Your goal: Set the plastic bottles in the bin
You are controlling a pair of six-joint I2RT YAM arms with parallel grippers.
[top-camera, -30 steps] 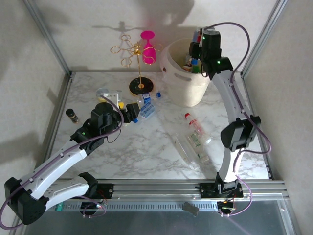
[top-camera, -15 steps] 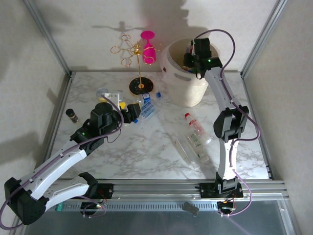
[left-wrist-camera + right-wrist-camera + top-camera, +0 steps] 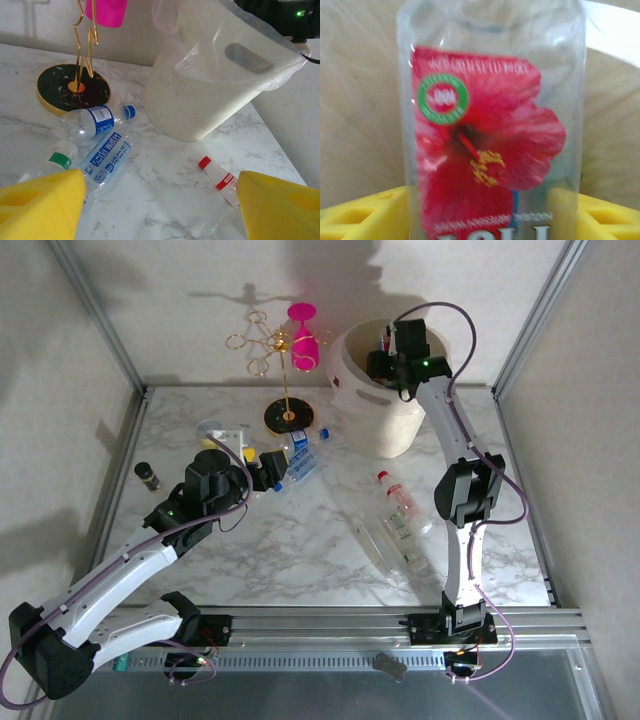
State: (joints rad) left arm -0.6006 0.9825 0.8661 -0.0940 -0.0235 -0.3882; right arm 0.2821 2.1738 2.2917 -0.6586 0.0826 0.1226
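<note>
My right gripper [image 3: 384,360] hangs in the mouth of the cream bin [image 3: 380,430], open around a clear bottle with a red hibiscus label [image 3: 490,130]. Its yellow fingers [image 3: 365,215] stand open on both sides of the bottle, and beige bin wall lies behind. My left gripper [image 3: 272,472] is open and well above the table, its yellow pads [image 3: 40,205] wide apart with nothing between. Ahead of it lie a blue-capped bottle [image 3: 92,121], a soda water bottle [image 3: 107,156] and a green-labelled bottle [image 3: 60,156]. A red-capped bottle [image 3: 220,177] lies right, before the bin [image 3: 200,100].
A gold wire stand [image 3: 288,370] with a pink glass [image 3: 303,335] rises left of the bin on its black base [image 3: 75,90]. A tiny dark vial [image 3: 147,475] and a small tub [image 3: 210,428] sit far left. More clear bottles [image 3: 395,535] lie centre right.
The right gripper has swung left and down with its bottle, from above the bin's right rim into the bin's mouth. The left arm has stayed put.
</note>
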